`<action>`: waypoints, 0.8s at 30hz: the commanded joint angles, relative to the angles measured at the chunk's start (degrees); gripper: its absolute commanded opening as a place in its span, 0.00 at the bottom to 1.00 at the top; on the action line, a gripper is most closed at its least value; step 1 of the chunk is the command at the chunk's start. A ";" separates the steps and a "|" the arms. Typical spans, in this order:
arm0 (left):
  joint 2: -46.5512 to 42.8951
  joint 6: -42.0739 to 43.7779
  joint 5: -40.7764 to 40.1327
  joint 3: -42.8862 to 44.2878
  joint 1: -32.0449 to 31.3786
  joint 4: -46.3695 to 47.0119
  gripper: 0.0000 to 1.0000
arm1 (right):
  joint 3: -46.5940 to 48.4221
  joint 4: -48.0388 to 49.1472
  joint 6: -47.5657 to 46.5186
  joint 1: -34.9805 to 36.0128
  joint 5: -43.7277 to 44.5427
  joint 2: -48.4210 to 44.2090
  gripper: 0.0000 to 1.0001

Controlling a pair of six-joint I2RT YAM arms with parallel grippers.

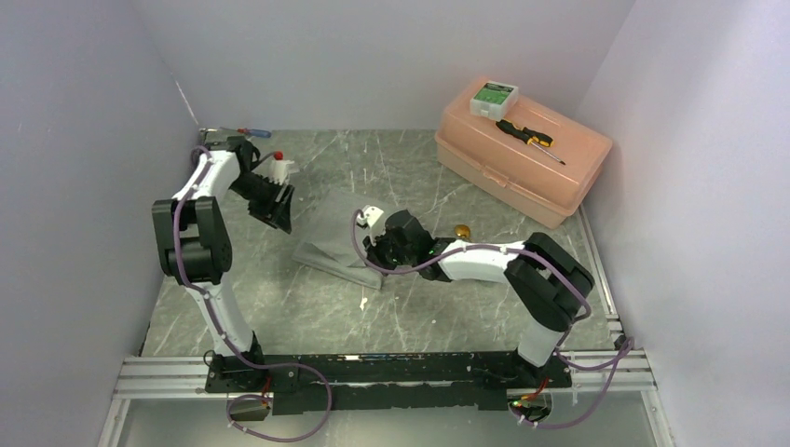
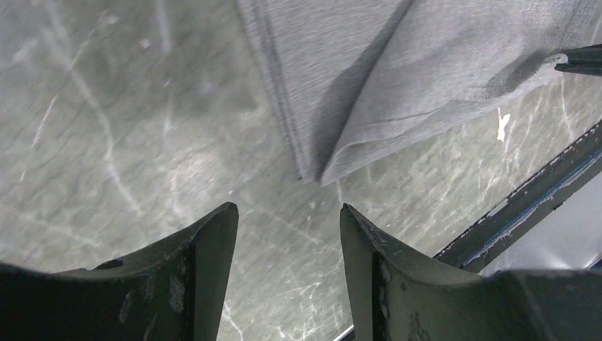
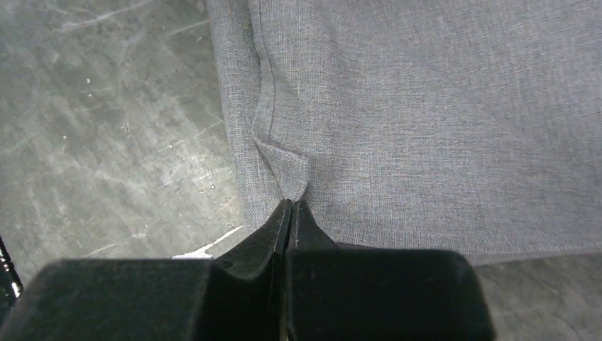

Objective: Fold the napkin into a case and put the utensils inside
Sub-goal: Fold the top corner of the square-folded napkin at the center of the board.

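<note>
The grey napkin (image 1: pixel 337 235) lies folded at the table's middle, its layered edges showing in the left wrist view (image 2: pixel 397 78). My right gripper (image 1: pixel 377 263) is shut on a small pinch of the napkin's near edge (image 3: pixel 284 170), its jaws pressed together (image 3: pixel 291 207). Its tip (image 2: pixel 581 65) lifts that edge a little. My left gripper (image 1: pixel 282 221) is open over bare table just off the napkin's left corner, nothing between its jaws (image 2: pixel 287 207). The bowl of a gold spoon (image 1: pixel 461 231) peeks out behind the right arm.
A pink toolbox (image 1: pixel 550 172) stands at the back right with a white-and-green box (image 1: pixel 494 96) and a black-and-yellow screwdriver (image 1: pixel 529 138) on its lid. A red-and-blue screwdriver (image 1: pixel 244 132) lies by the back wall. A metal rail (image 1: pixel 373 368) runs along the near edge.
</note>
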 commanded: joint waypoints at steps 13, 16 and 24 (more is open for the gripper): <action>-3.37 -2.62 -3.48 -4.67 -10.13 2.30 0.59 | -6.03 1.91 0.72 0.14 1.51 -9.52 0.00; -3.20 -2.81 -4.51 -5.51 -11.18 3.03 0.59 | -6.60 1.80 0.85 0.20 1.34 -9.83 0.00; -1.98 -3.15 -6.72 -7.15 -12.00 5.44 0.58 | -6.75 0.88 0.83 0.21 -0.15 -8.87 0.31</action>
